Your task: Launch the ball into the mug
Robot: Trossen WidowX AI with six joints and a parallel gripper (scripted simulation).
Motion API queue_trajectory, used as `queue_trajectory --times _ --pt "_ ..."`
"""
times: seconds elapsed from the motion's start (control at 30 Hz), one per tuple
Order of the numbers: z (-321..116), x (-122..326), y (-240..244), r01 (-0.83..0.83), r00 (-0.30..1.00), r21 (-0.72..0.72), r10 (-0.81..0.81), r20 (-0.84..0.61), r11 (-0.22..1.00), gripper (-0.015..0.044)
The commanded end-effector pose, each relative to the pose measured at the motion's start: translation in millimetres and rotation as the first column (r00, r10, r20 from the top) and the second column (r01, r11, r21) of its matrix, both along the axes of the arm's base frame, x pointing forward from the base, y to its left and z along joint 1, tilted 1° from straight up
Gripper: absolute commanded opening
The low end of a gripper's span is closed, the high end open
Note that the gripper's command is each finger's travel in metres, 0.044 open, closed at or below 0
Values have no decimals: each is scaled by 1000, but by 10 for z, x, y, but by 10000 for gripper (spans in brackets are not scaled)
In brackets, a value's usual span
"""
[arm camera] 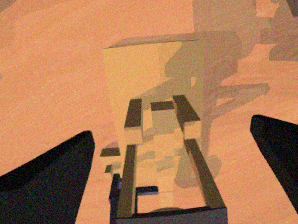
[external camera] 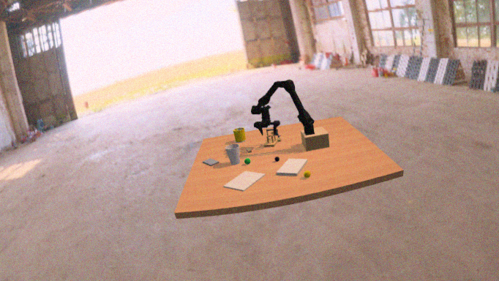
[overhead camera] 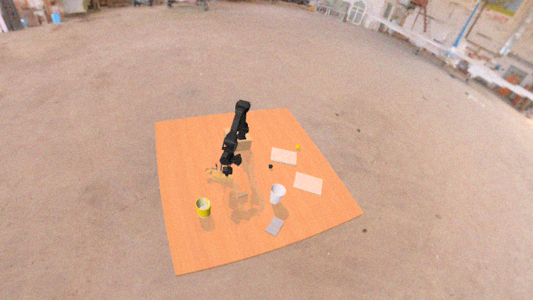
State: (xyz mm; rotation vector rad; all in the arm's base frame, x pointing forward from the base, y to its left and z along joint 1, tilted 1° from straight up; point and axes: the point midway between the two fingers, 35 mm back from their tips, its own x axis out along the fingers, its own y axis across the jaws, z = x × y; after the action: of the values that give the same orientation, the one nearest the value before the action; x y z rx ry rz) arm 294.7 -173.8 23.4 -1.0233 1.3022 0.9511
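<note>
Your catapult [overhead camera: 223, 178] [external camera: 271, 145] [arm camera: 132, 75] sits on the counter [overhead camera: 187, 250] [external camera: 347, 175], its pale base board flat and twin rails raised. Your jaws [overhead camera: 227, 172] [external camera: 269, 134] are spread wide with nothing between the tips, pointing down over it; the wrist view puts a dark fingertip well off either side of the frame. You can't make out the catapult's cup clearly from the wrist. Nearby, a small tan block [overhead camera: 241, 194] [external camera: 249, 150]; farther off, the yellow mug [overhead camera: 203, 207] [external camera: 239, 135], upright, mouth up. Three balls lie outside the catapult: black [overhead camera: 270, 166] [external camera: 276, 159] in the open, green [external camera: 247, 161] just beside the white cup [overhead camera: 277, 194] [external camera: 233, 154], yellow [overhead camera: 298, 147] [external camera: 307, 174] near the thicker pale slab [overhead camera: 284, 156] [external camera: 292, 167]. The thinner pale slab [overhead camera: 308, 183] [external camera: 244, 181] lies apart from it, and a flat grey slab [overhead camera: 274, 226] [external camera: 211, 162] rests past the cup. Your arm rises from a box [overhead camera: 245, 145] [external camera: 315, 140].
</note>
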Motion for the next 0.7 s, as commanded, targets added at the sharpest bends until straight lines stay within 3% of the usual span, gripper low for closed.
queue_trajectory --times 0.0,0.67 --pt "-98 -22 12 6 1000 6 -6 -14 1000 440" --pt "-424 -23 18 6 1000 6 -6 -14 1000 440"
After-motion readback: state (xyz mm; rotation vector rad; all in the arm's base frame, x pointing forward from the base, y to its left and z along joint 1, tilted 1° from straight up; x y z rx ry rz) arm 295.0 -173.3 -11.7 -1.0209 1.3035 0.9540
